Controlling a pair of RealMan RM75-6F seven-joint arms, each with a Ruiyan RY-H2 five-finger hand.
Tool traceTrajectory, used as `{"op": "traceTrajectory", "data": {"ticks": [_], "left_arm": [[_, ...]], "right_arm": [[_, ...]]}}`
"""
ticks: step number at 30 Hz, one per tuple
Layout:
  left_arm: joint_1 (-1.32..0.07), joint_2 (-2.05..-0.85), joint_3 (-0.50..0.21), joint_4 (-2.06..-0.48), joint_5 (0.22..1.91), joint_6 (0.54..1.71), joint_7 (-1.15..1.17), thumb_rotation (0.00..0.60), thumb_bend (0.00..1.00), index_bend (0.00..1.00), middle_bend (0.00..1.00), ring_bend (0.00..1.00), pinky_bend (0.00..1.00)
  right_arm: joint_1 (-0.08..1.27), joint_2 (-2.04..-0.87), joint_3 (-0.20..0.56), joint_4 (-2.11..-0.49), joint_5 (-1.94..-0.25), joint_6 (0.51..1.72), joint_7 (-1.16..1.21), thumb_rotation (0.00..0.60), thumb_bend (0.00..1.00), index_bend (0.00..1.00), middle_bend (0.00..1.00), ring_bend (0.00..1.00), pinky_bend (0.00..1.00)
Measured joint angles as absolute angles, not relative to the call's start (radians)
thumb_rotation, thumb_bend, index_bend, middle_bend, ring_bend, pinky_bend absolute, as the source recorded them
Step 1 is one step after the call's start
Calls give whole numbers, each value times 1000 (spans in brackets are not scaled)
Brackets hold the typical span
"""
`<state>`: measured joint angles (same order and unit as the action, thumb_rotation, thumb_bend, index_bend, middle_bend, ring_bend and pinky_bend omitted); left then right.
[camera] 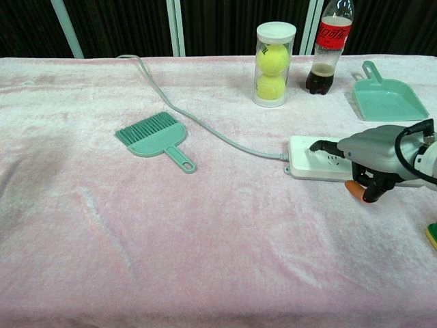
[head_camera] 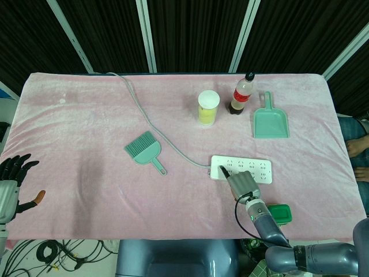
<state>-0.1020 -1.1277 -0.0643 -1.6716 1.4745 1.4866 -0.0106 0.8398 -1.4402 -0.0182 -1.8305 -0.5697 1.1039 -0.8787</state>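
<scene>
The power strip (head_camera: 240, 169) lies flat on the pink cloth (head_camera: 86, 133), right of centre and toward the near edge, its grey cable (head_camera: 151, 124) running away to the far left corner. The right hand (camera: 374, 158) rests over the strip's near long edge, one dark finger (camera: 321, 144) stretched out onto the strip's left end while the others curl underneath, holding nothing. The left hand (head_camera: 11, 184) hangs off the table's left near corner, fingers spread apart and empty, well apart from everything.

A green box (head_camera: 280, 213) sits just beside the right wrist at the near edge, leaving little room there. A teal hand brush (head_camera: 144, 149) lies left of the strip, on the near side of the cable, with broad bare cloth around it and toward the left side. At the far side stand a clear tube of tennis balls (camera: 273, 63) and a cola bottle (camera: 326, 48) close together, with a teal dustpan (head_camera: 270, 120) just right of them. Behind the table, dark panels with pale metal uprights (head_camera: 149, 34) close the room.
</scene>
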Motion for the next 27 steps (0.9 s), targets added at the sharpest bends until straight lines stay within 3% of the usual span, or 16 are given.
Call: {"op": "traceTrajectory", "data": {"ticks": [3,11,17,23,27], "left_arm": [[-102,-1127,-65,-1672,1474,1486,-12,600,260,189,79,23,0],[-102,-1126,-64,-1672,1474,1485,-13,600,260,189,79,23,0],[-102,-1126,-64,-1672,1475,1486,-13,600,260,189,79,23,0],[-102,-1125,-63,-1673,1477,1486,-14,600,260,189,79,23,0],[-102,-1125,-63,-1673,1477,1487,-15,600,260,189,79,23,0]], "right_arm": [[845,-1442,-19,-1830,-555,1104,-889,600,566,194,920,1000,1000],[858,-1441,-25,-1832,-525,1101,-908,600,566,502,920,1000,1000],[869,-1445,-31,-1831,-501,1099,-925,600,566,624,920,1000,1000],[882,-1453,-39,-1829,-475,1098,-948,600,566,693,920,1000,1000],[890,-1456,-43,-1831,-462,1100,-961,600,566,635,920,1000,1000]]}}
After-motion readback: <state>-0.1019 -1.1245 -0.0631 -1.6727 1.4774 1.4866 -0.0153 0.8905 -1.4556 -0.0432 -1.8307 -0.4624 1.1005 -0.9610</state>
